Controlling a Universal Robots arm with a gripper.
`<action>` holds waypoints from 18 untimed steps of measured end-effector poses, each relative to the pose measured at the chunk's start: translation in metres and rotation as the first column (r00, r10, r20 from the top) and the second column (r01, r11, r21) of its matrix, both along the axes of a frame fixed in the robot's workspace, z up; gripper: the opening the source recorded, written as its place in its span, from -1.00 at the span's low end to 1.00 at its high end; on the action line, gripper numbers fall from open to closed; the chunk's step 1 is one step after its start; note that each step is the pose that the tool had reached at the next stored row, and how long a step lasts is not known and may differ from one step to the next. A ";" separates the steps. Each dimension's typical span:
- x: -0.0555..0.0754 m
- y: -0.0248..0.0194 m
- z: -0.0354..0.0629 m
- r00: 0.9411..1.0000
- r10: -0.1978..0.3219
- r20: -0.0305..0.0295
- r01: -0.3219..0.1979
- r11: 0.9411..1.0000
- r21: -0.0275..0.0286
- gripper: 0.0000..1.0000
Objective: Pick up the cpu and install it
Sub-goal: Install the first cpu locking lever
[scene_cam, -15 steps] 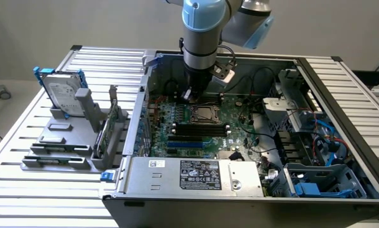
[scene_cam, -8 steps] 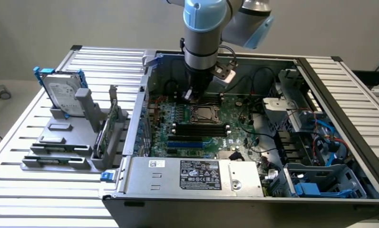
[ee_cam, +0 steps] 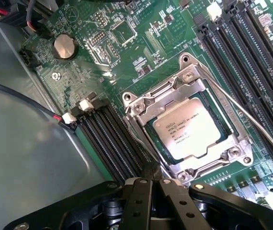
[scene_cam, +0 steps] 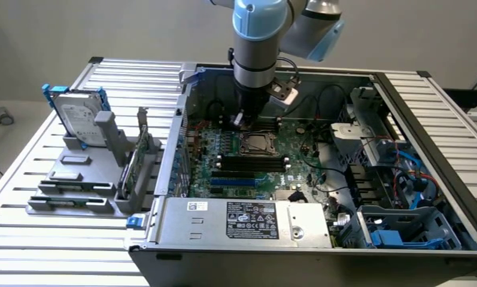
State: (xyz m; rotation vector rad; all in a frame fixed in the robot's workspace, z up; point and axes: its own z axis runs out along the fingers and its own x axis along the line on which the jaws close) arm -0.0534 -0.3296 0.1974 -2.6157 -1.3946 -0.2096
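My claw (ee_cam: 151,178), pinched shut and empty, hangs beside the socket (ee_cam: 141,103), middle of the exterior view, where the cpu (ee_cam: 194,127) lies. Any downward drift could, I judge, knock the cpu askew and bend contacts.

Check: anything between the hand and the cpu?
Only the socket frame, per the wrist view: the hand is at its edge and the cpu lies inside it.

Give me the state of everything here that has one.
cpu, seated flat in the socket.
gripper, shut, empty, beside the socket.
memory slots, empty.
computer case, side open.
hard drive, upright in its stand outside the case.
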 end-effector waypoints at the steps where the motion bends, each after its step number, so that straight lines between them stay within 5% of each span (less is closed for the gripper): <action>1: 0.000 0.0000 0.0000 1.000 0.000 0.000 0.000 1.000 0.000 -0.79; 18: 0.005 0.0000 -0.0005 1.000 0.000 0.000 0.000 1.000 0.000 -0.79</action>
